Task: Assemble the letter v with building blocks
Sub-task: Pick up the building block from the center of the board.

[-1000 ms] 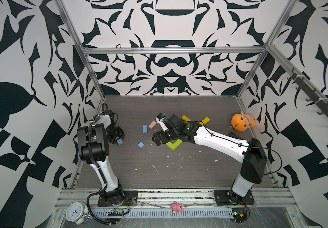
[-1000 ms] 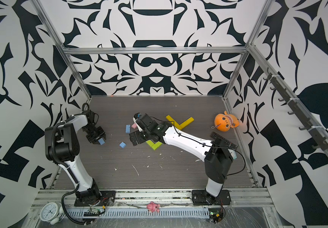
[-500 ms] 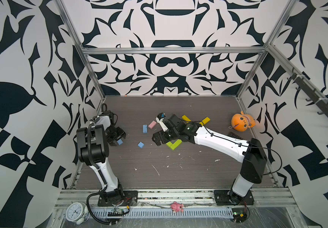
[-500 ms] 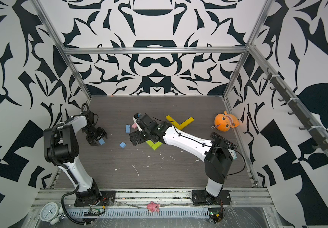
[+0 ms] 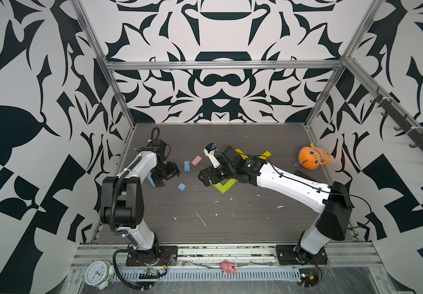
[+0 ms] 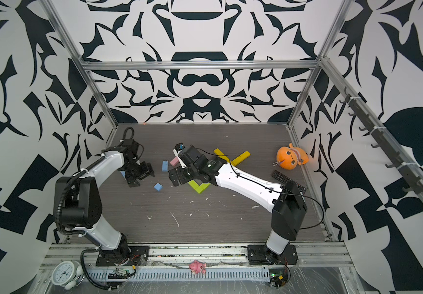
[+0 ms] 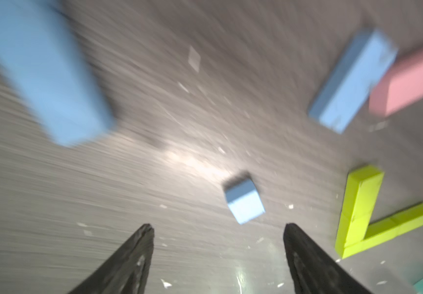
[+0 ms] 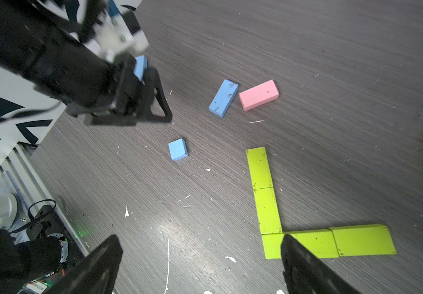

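Left gripper [image 7: 218,226] sits low over the dark grey wood-grain table [image 5: 230,229], jaws apart, nothing btwn them. A long light blue rectangular block [image 7: 40,68] lies flat just beside it, on the side-wall side. The wrist view is smeared, so whether the block touches a finger can't be called. In a top view only one end of it shows past the gripper's black body.

Ahead of the left fingertips [image 7: 144,236] sits a small light blue cube [image 7: 244,197], on its own, apart from the rest. Beyond it, toward table centre, a short light blue brick [image 8: 223,98] and a pink rectangular brick [image 8: 258,95] lie flat, just beside each other.

Right gripper [image 8: 200,236] hangs above the table w/ jaws spread wide and empty. In its wrist view one fingertip covers part of the lime green bricks [image 8: 264,191]. These lie flat, end to end, in two arms that meet at a corner, approx. mid-table.

Behind the right arm, two long yellow bricks [image 6: 241,157] angle toward each other, their meeting point hidden by the arm. An orange plush toy [image 5: 309,160] sits nr the wall on the right arm's side. A black remote control [image 6: 288,179] lies beside that arm, well apart from the bricks.
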Controlling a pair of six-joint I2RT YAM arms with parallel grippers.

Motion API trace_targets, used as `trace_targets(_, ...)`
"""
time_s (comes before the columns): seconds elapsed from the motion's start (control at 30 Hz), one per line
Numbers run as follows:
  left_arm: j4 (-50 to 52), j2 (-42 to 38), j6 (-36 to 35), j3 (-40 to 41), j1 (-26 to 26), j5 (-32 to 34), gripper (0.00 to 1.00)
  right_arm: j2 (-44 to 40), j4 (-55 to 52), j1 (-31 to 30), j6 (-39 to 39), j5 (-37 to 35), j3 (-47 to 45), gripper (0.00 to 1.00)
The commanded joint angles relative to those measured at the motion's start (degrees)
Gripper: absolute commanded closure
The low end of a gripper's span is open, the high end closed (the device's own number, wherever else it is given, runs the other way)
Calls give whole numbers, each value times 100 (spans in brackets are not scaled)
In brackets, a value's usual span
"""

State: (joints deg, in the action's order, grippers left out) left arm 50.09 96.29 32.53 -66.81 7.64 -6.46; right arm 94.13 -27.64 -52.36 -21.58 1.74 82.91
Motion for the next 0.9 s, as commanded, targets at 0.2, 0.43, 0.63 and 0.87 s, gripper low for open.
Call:
trace_targets(0.2,-47,732,523,138,436,-40,24,-622,-96,382,79,-108,-368,1)
trace_targets(0.43,-172,1018,676,-210,487,-33,27,-649,52,377,-14,17,-519,1)
trace_targets(0.63,-158,1277,754,-327,646,14,28,-707,101,394,44,-12,-626,1)
trace_targets(0.87,-108,1357,705,-263,669,276,50,-787,179,443,84,26,-730,1)
